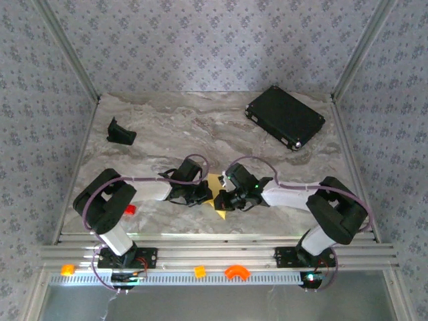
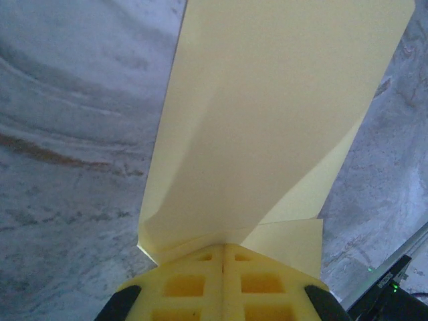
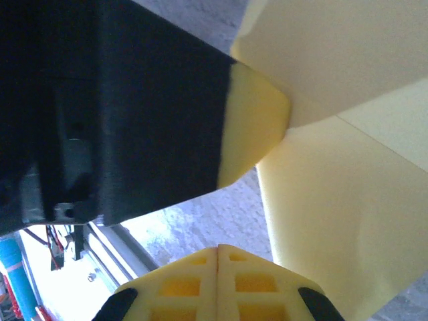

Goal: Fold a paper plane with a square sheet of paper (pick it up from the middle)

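Note:
The square sheet of paper [image 1: 215,187] is pale yellow and folded into a long, narrow, layered shape, held off the table between both arms at the front centre. My left gripper [image 2: 223,245] is shut on its near end, and the folded paper [image 2: 267,120] stretches away from the jaws with a loose flap at the right. My right gripper [image 3: 218,249] is shut with nothing between its jaws. The paper [image 3: 348,200] hangs just to its right, apart from it. The left gripper's fingertip [image 3: 254,127] pinches the paper right ahead of it. From above, the left gripper [image 1: 200,194] and right gripper [image 1: 225,199] almost touch.
A black rectangular case [image 1: 285,117] lies at the back right and a small black holder [image 1: 120,132] at the back left. A small red block [image 1: 130,210] sits by the left arm. Orange plastic pieces [image 1: 235,271] rest on the front rail.

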Tool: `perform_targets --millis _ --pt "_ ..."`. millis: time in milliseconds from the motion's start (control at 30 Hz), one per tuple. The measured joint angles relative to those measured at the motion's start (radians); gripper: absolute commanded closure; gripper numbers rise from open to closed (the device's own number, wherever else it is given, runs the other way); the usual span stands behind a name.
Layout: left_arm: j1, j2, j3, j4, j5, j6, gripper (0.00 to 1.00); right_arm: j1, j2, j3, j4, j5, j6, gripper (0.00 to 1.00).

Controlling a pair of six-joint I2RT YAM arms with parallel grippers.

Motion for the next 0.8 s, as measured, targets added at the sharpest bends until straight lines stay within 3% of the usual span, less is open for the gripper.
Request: perform_targets --millis 433,633,800 --pt "0.000 0.000 0.000 0.001 0.001 0.000 1.00 0.006 -0.107 -0.142 -0.021 0.002 0.011 0.94" --pt "0.000 0.000 0.000 0.001 0.001 0.000 1.00 0.013 -0.109 -0.070 -0.038 -0.004 0.019 0.93" --pt "0.000 0.000 0.000 0.001 0.001 0.000 1.00 0.015 -0.005 0.010 0.008 0.041 0.034 0.94"
